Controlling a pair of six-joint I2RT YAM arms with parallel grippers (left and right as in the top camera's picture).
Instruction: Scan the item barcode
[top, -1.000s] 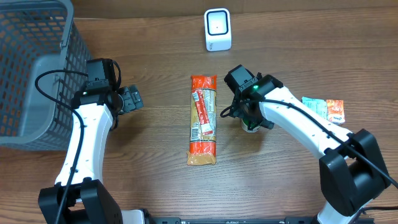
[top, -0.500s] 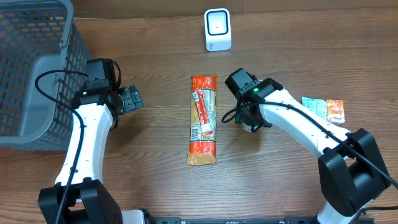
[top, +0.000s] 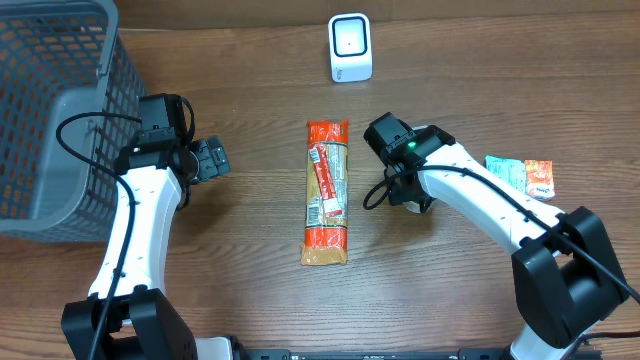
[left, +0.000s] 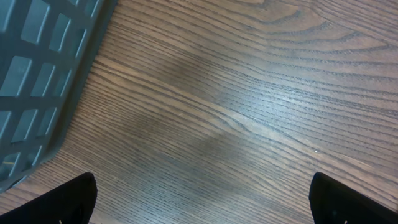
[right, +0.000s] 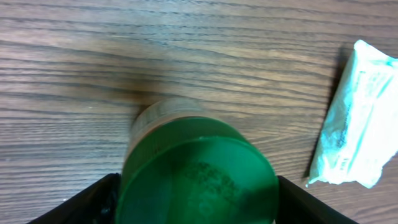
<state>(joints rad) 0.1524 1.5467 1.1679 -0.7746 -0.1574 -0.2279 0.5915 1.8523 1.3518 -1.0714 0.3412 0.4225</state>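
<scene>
Right hand (right: 196, 200) around a green-lidded jar (right: 198, 174)

The jar stands lid up on the table (top: 250, 300), just right of the orange packet (top: 327, 193). The right hand's fingers flank the lid; whether they pinch it I cannot tell. Left of the packet, the left hand (left: 202, 205) hovers spread wide beside the grey basket (left: 37, 62).

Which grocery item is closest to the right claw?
The green-lidded jar, sitting within the right claw; the long orange pack and small packets lie apart.
</scene>
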